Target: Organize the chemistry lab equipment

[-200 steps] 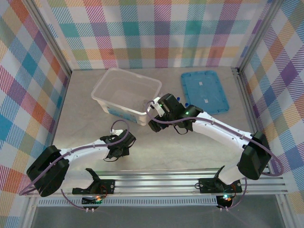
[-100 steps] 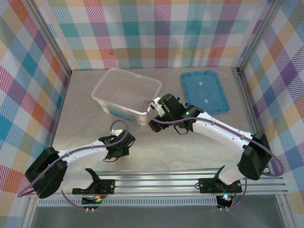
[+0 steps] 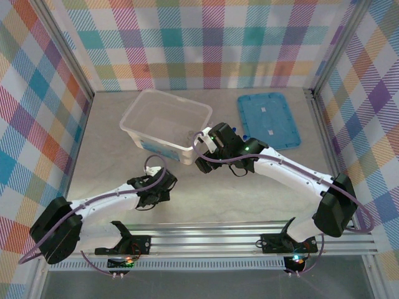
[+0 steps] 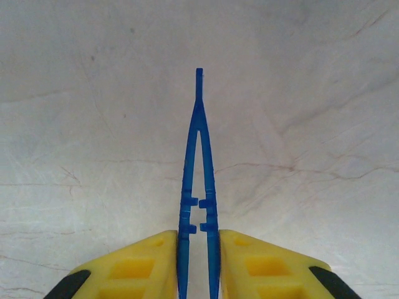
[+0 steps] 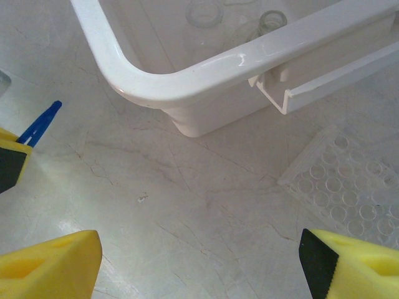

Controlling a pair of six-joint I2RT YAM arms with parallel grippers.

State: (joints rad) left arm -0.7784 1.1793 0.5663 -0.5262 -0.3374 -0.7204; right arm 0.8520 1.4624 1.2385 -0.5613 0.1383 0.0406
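Tweezers (image 4: 198,118) are in the L gripper (image 4: 198,240). Its fingers (image 4: 143,261) are nearly shut and pinch the tip end from both sides, so the two legs are squeezed close. Long axis runs 6–12 in the L wrist view, rear end at 12, sticking straight out ahead of the fingers over bare table (image 4: 312,93). Can't tell if the rear end touches the surface or hangs clear.

Key relation for the next move, as I judge it: in the top view the box (image 3: 159,144) lies at approx 1 o'clock from the L gripper, near, w/ its near wall facing that arm. L arm has the load, so the drop is prob its job. It needs a lift over the rim first.

R gripper (image 5: 199,261): jaws wide apart, holding nothing, touching nothing. It hovers just off the box's near corner, rim at its 12. The tweezers' rear end shows at its 9–10. Clear glassware (image 5: 204,11) is already inside the box. A well plate (image 5: 343,187) lies on the table at the R gripper's 3 o'clock, beside the box. R arm is the nearer one for that.
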